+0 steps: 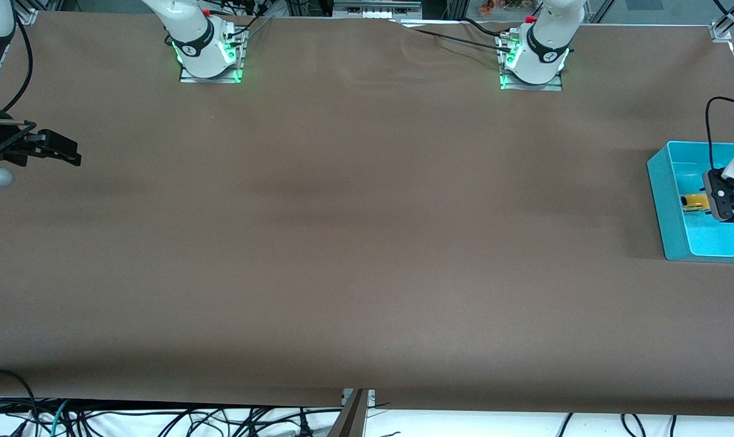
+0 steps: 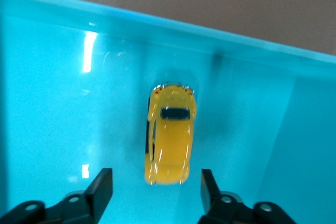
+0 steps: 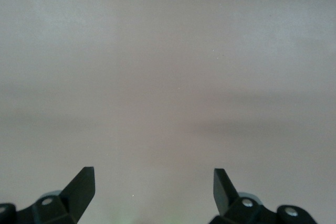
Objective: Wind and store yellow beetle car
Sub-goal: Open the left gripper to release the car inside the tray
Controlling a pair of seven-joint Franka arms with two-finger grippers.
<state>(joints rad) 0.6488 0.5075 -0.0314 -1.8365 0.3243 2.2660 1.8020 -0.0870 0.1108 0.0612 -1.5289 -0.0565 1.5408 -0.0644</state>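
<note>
The yellow beetle car [image 1: 694,202] [image 2: 169,135] lies on its wheels on the floor of a teal bin [image 1: 663,200] [image 2: 157,32] at the left arm's end of the table. My left gripper [image 1: 731,213] [image 2: 156,186] hangs inside the bin just over the car. It is open, with a black finger on each side of the car's end and a gap to the car on both sides. My right gripper [image 1: 70,152] [image 3: 154,182] waits open over bare table at the right arm's end, holding nothing.
The brown table cover [image 1: 355,243] stretches between the two arms. The bin's walls stand close around the left gripper. Cables [image 1: 161,419] hang past the table edge nearest the front camera.
</note>
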